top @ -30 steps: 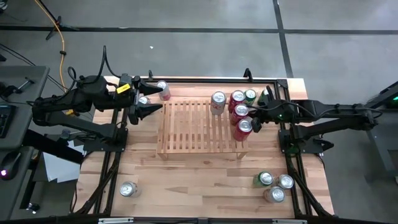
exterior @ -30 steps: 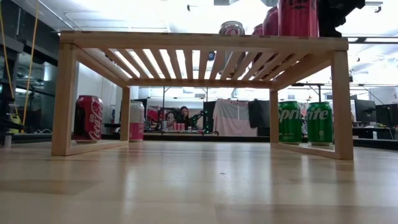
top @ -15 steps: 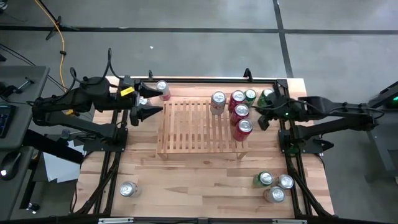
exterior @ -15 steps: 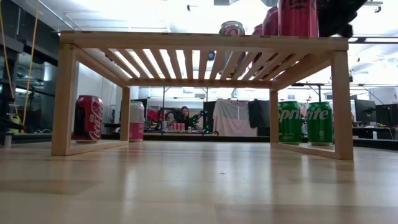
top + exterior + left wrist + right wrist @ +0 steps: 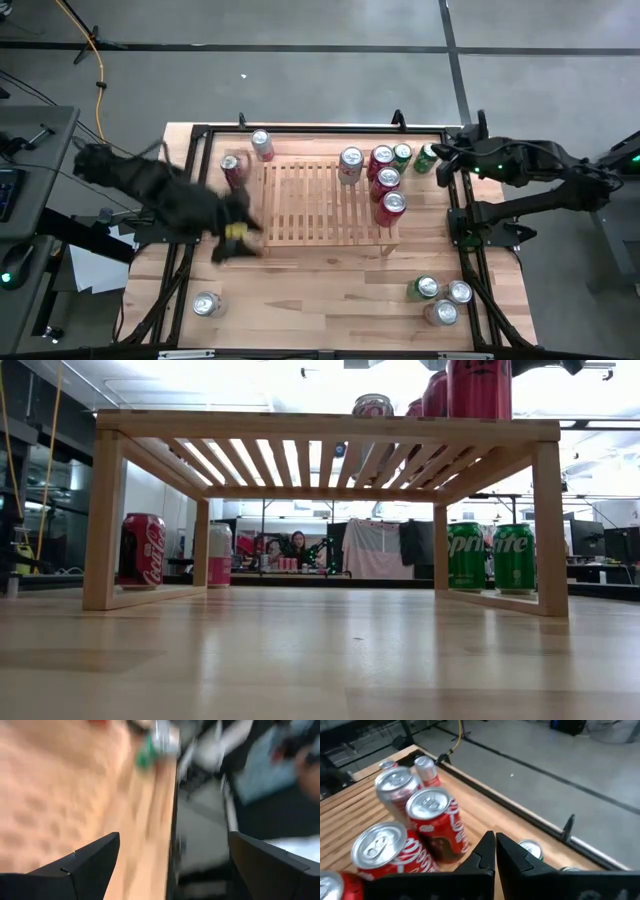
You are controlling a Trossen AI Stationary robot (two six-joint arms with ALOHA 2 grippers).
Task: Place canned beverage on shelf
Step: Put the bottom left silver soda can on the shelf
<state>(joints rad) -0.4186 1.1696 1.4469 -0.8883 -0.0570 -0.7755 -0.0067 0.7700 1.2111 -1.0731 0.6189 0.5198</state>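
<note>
The light wooden slatted shelf (image 5: 310,205) stands mid-table on short legs and also shows in the low view (image 5: 320,428). On its right part stand a silver can (image 5: 350,162) and three red cans (image 5: 387,181), which also show in the right wrist view (image 5: 432,817). My right gripper (image 5: 441,162) is shut and empty, above the table's far right by two green cans (image 5: 402,153); its shut fingertips show in its wrist view (image 5: 495,851). My left gripper (image 5: 238,242) is open and empty off the shelf's near left corner; its wrist view (image 5: 172,865) is blurred.
A red can (image 5: 232,168) and a pink can (image 5: 262,145) stand on the table left of and behind the shelf. One can (image 5: 206,304) stands near the front left and three cans (image 5: 440,298) at the front right. Bare wood lies in front of the shelf.
My right gripper has drawn back from the red cans on the shelf toward the table's right and far edges. My left gripper has swung fast from the cans at the far left toward the near edge, to the shelf's near left corner. The cans have stayed put.
</note>
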